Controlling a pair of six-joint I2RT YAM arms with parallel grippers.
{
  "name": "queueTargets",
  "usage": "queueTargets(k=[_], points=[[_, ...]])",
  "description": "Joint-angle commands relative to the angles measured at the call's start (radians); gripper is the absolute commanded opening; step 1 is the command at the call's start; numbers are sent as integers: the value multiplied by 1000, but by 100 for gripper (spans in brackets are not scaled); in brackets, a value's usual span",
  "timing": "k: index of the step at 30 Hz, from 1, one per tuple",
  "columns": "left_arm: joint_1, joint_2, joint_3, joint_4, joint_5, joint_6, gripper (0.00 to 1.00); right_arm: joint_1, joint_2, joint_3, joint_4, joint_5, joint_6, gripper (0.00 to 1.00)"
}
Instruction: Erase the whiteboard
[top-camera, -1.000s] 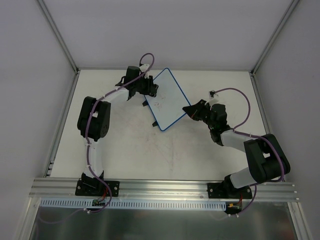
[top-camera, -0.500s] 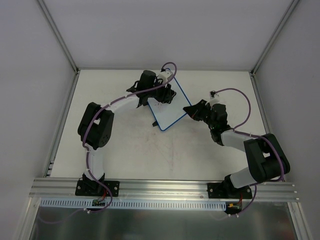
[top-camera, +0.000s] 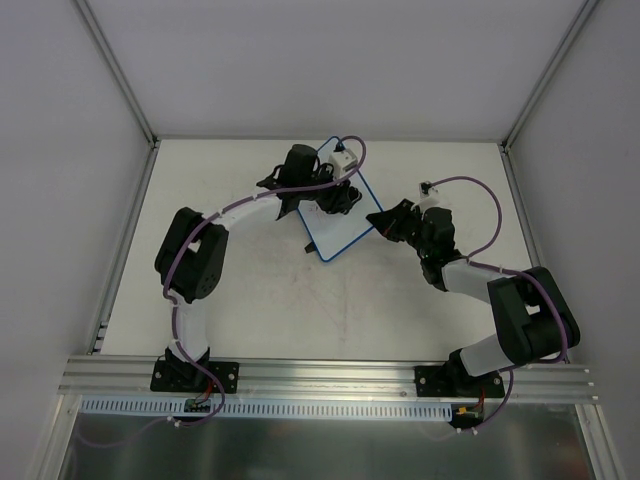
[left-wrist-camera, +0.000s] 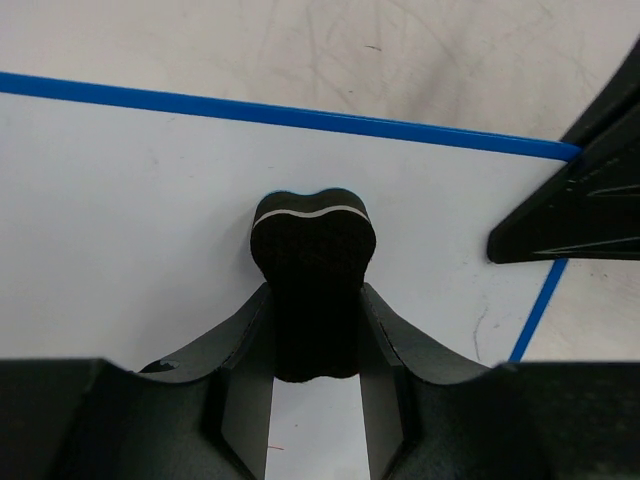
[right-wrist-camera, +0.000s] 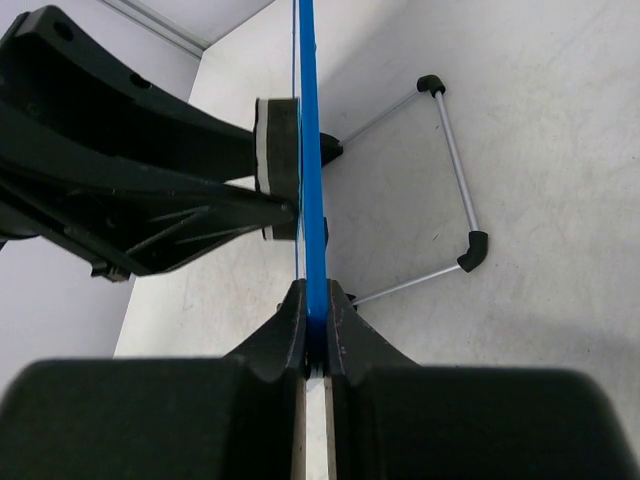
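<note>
At the near edge of the table (top-camera: 300, 300), the two arm bases sit side by side, and both arms reach toward the far half.

The right arm bends in from the near right corner. The right gripper (top-camera: 378, 220) is clamped on the right-hand edge of the whiteboard (top-camera: 335, 232). In the right wrist view, the right gripper (right-wrist-camera: 313, 305) has its two fingers pressed flat against either face of the whiteboard (right-wrist-camera: 308, 100), which is seen edge-on as a thin blue rim running straight away from the camera. On one side of the rim a bent wire stand (right-wrist-camera: 452, 150) with black end caps juts out over the table surface.

The whiteboard sits at about mid-width of the table. Its far corner is close to the far edge and its near corner points back toward the middle. Two small black tabs stick out from its left edge.

Farthest out, the left arm arcs up from the near left corner and comes down over the board's far part, and the left gripper (top-camera: 340, 198) covers much of it. In the left wrist view, the left gripper (left-wrist-camera: 313, 300) is clenched on a small black bone-shaped eraser (left-wrist-camera: 313, 250). The eraser's rounded end is against the white face of the whiteboard (left-wrist-camera: 130, 200), near the blue rim. A black finger of the right gripper shows at the board's right corner. From the right wrist, the eraser (right-wrist-camera: 275, 160) is touching the board's face.
</note>
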Motion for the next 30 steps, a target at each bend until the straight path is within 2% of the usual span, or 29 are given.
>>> queueTargets(k=[1, 11, 15, 19, 25, 30], points=[[-118, -10, -51, -82, 179, 53, 0, 21, 15, 35, 22, -22, -99, 0], [-147, 14, -48, -96, 107, 0, 0, 20, 18, 37, 22, -22, -96, 0], [-142, 59, -6, -97, 32, -28, 0, 20, 15, 35, 22, -22, -97, 0], [-101, 105, 58, -126, 25, -68, 0, 20, 15, 35, 22, -24, -97, 0], [19, 157, 101, -126, 41, -129, 0, 21, 13, 34, 22, -22, -97, 0], [91, 176, 115, -123, -5, -217, 0, 20, 15, 34, 22, -22, -97, 0]])
